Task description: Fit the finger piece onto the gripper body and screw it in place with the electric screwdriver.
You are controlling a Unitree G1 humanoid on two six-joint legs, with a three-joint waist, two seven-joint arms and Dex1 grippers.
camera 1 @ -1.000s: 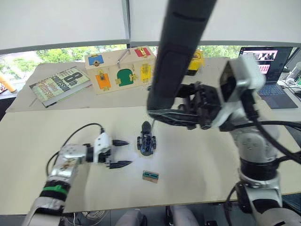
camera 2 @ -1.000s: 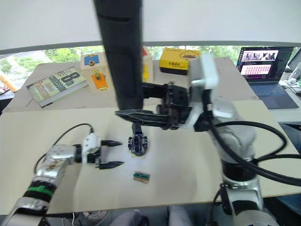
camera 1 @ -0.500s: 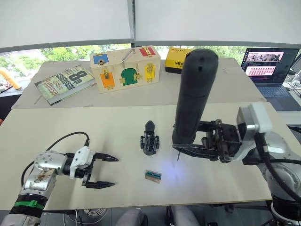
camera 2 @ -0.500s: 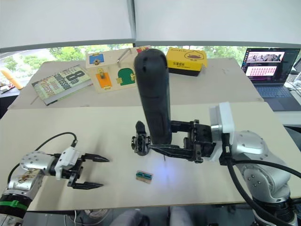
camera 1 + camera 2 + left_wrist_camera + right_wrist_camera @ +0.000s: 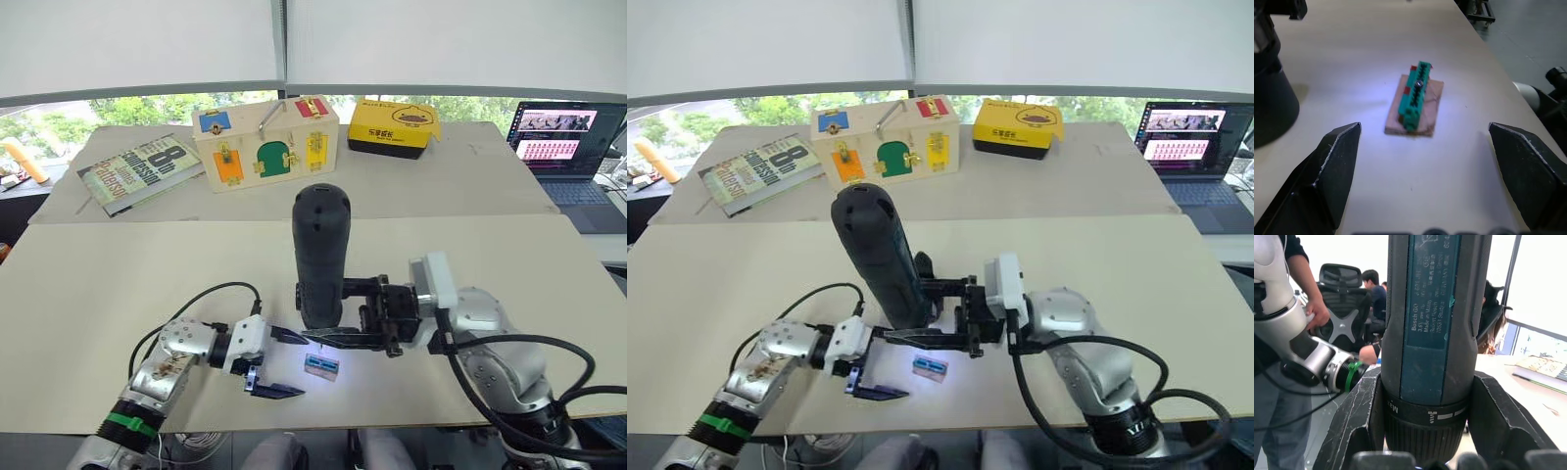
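Beige tabletop [image 5: 88, 294] stretched across the middle of the frame, with a window strip behind it. Along the far edge sat a book [image 5: 137, 172] at upper left, a wooden latch box [image 5: 266, 144] at upper centre, a yellow box [image 5: 394, 126] beside it, and a laptop [image 5: 565, 147] at upper right.

Near the lower centre, the right hand [image 5: 343, 338] was clenched on the electric screwdriver [image 5: 320, 255], which stood upright with its bit pointing down and a white glow on the surface beneath. Just below that tip lay a small green-and-tan rectangle [image 5: 1416, 103], flat on the tabletop.

At lower left of centre, the left hand [image 5: 279, 362] was released, its two black fingers [image 5: 1334, 161] spread wide on either side of the rectangle without touching it.

The gripper body [image 5: 923, 266] sat on the tabletop right behind the screwdriver, mostly hidden by it. Whether the finger piece was mounted on it could not be told.
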